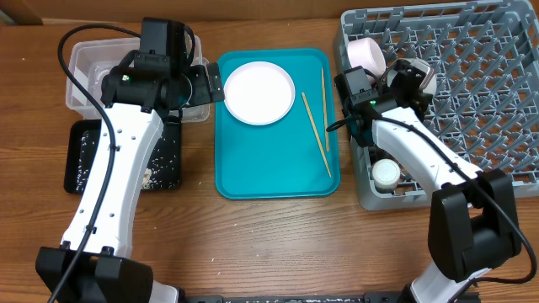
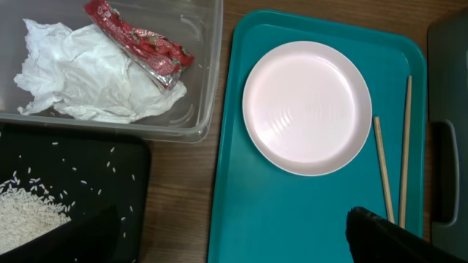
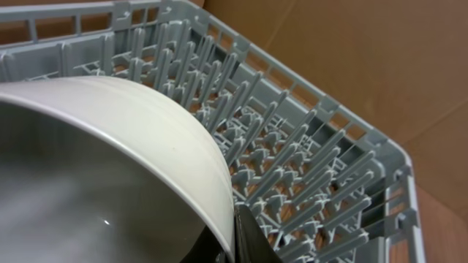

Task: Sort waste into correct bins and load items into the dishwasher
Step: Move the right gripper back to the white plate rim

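Pale bowl (image 3: 110, 161) stands on edge at the left side of the grey dish rack (image 3: 314, 168), its rim pinched by the right gripper (image 3: 230, 245). The left gripper (image 2: 227, 237) hangs wide open above the counter (image 2: 212, 153), between clear tub (image 2: 208, 73) and teal tray (image 2: 292, 212), where pink plate (image 2: 307, 106) and chopsticks (image 2: 404, 146) lie.
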Available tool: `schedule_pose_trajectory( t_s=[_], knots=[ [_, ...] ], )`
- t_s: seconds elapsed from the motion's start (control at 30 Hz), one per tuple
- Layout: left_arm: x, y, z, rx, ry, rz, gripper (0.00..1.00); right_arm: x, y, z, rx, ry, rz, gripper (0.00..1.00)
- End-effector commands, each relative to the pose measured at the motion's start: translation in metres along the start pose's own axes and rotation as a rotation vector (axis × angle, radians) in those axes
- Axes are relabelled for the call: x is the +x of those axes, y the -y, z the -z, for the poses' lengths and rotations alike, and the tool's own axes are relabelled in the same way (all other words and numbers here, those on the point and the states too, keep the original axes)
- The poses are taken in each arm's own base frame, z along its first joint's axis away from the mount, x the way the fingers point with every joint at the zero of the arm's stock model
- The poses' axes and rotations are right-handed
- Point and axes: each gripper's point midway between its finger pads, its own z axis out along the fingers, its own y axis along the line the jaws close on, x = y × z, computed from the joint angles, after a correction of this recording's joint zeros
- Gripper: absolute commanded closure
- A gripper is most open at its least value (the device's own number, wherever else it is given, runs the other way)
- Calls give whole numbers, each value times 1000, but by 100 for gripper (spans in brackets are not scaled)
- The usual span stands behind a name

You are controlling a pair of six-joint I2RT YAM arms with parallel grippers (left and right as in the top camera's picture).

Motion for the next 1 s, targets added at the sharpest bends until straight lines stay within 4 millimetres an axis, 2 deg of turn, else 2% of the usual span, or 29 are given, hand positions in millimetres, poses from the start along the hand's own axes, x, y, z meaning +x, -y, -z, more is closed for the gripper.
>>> schedule_pose_trajectory(
  t_s=[0.0,0.5,0.67,0.73,0.8,0.83,0.93,0.97],
  knots=[
    [-2,-2,-2,-14,2,4,0,6,-2,3,-43,-28,-39,96],
    [-2,-2,-2,-14,2,4,0,33,-20,5,-145,-148,-13,96],
    [-2,-2,-2,-14,2,4,0,37,-21,12,-155,-151,20,96],
    [-2,-2,-2,-14,2,4,0,37,-22,16,-162,-148,31,93],
    [-2,-2,-2,-14,2,4,0,38,-25,22,-175,-143,45,86],
    [-2,-2,-2,-14,2,4,0,39,-27,27,-186,-139,53,76],
    [-2,-2,-2,-14,2,4,0,40,-33,42,-221,-124,70,55],
    [-2,-2,-2,-14,2,4,0,39,-34,47,-232,-119,71,46]
  ],
)
